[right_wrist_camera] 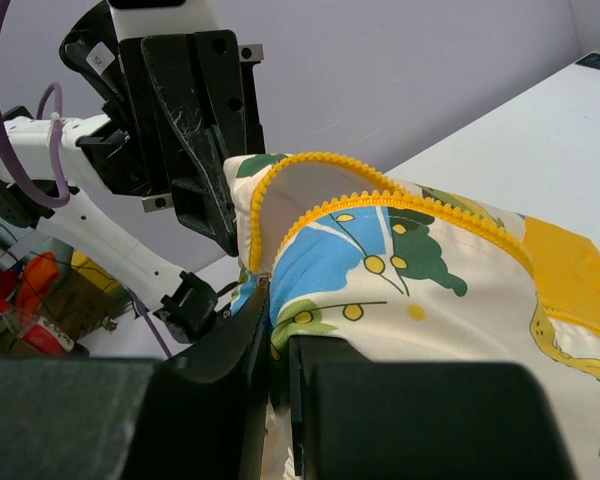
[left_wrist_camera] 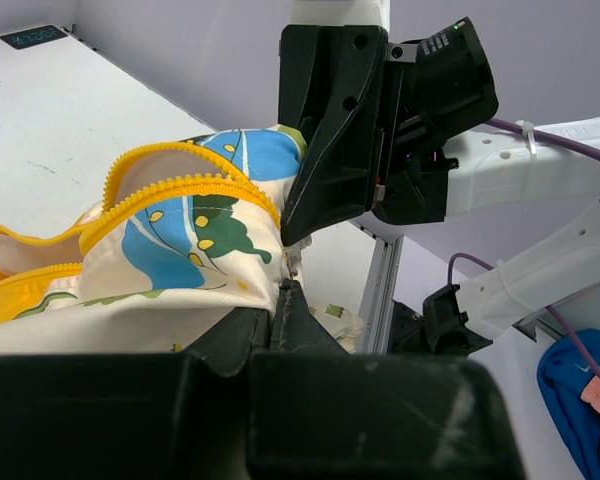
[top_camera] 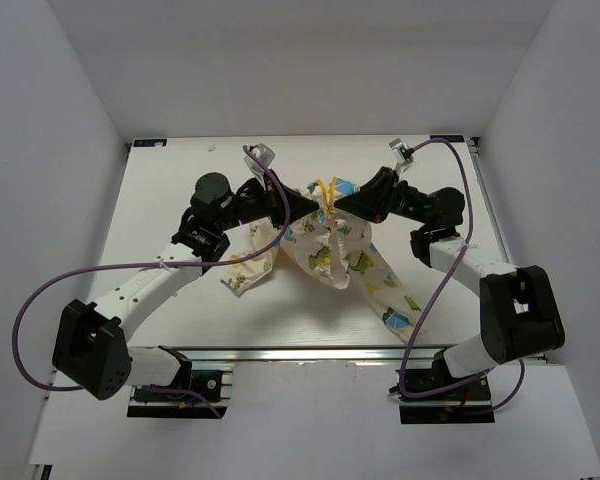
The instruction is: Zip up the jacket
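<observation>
Top view: both arms reach forward and bend inward, so the wrists meet nose to nose over the middle of the table (top_camera: 160,190). The left end effector (top_camera: 315,205) and right end effector (top_camera: 338,207) sit just beside each other, both pinching the same raised bunch of the jacket (top_camera: 330,250). The rest of the jacket hangs down from there and spreads on the table towards the near edge. A yellow strip (top_camera: 327,190) sticks up between the two tips.

Left wrist view: left end effector (left_wrist_camera: 285,292) is clenched, with cream jacket (left_wrist_camera: 180,240) fabric caught between its fingers. The right end effector (left_wrist_camera: 295,225) comes in from above and opposite, its tip on the same fold. The yellow zipper teeth (left_wrist_camera: 180,165) form two separate rows here, not meshed.

Right wrist view: right end effector (right_wrist_camera: 272,320) is closed to a narrow gap, grasping the jacket (right_wrist_camera: 400,260) edge. The left end effector (right_wrist_camera: 230,225) faces it, touching the fabric. The zipper teeth (right_wrist_camera: 330,160) are parted in a loop.
</observation>
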Tool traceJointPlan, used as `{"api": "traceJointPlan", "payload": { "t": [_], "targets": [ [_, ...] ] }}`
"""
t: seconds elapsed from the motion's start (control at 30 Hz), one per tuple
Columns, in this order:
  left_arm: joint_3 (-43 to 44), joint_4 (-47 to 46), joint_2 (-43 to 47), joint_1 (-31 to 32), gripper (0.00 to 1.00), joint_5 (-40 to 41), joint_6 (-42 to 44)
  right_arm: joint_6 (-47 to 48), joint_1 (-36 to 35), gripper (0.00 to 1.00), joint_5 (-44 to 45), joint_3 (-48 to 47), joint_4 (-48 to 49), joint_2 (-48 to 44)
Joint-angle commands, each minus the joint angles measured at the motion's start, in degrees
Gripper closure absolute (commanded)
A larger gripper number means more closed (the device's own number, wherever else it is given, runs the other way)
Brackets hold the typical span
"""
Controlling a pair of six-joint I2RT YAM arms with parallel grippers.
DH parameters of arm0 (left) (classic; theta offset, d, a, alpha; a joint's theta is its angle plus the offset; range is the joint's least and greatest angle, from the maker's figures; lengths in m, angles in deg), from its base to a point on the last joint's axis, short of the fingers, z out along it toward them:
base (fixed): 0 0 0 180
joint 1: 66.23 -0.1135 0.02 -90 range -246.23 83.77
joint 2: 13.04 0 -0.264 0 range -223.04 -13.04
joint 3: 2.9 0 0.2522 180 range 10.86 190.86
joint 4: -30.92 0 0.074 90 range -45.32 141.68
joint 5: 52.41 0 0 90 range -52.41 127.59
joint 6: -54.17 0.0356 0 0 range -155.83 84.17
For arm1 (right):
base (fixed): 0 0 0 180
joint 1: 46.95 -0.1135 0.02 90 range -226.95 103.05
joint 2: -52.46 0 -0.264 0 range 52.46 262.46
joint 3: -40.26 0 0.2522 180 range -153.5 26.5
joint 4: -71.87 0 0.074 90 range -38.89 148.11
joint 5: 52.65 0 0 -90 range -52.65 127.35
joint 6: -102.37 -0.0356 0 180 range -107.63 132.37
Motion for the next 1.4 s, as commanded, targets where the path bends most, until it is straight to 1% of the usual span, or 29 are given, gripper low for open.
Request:
{"api": "traceJointPlan", "payload": {
  "t": [0.0,0.17,0.33,0.87,1.07,1.23,1.37],
  "targets": [
    [-0.29,-2.67,0.91,-0.02,1.00,0.04,-0.85,-1.39,0.30,1.00,-1.01,-2.23,12.43,-1.74],
    [0.24,-2.06,0.56,-0.02,1.00,1.36,-1.11,-2.53,0.30,1.00,-2.07,-2.49,13.57,-1.39],
    [0.68,-2.06,0.12,-0.02,1.00,0.31,-1.02,-3.94,0.21,1.00,-1.63,-2.49,15.34,-1.48],
    [-0.64,-3.81,-0.06,-0.02,1.00,-2.50,-2.52,-3.76,0.21,1.00,0.74,-3.81,14.37,-0.77],
    [-1.69,-6.36,0.30,-0.02,1.00,-4.35,-4.10,-2.27,0.30,1.00,1.53,-4.08,12.09,-1.04],
    [-2.31,-8.65,-0.93,-0.02,1.00,-5.75,-6.56,-2.27,0.30,1.00,1.54,-4.34,12.09,-0.95],
    [-2.31,-8.21,-0.58,-0.02,1.00,-4.35,-6.82,-1.75,0.30,1.00,0.66,-3.46,11.38,-1.47]
  ]
}}
